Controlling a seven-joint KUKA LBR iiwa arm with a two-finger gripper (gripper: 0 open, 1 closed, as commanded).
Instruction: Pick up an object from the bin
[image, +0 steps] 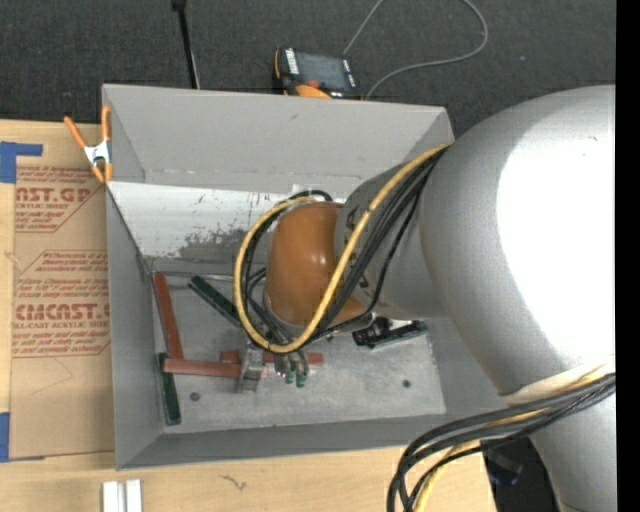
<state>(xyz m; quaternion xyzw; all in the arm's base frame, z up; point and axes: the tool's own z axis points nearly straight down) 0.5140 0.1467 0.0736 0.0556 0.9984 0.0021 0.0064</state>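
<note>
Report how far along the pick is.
Done: the gripper is low in the bin, at the reddish-brown bar lying along the front. In hand: closing on that bar, though a grip cannot be confirmed. Left: the lift; the bar lies flat on the floor, as do the dark green stick and black piece.

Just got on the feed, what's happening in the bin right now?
The gripper is down at the floor of the bin, over one end of a reddish-brown flat bar on the near side. A second brown bar, two dark green sticks and a black piece lie around it. Any grip is unclear.
</note>
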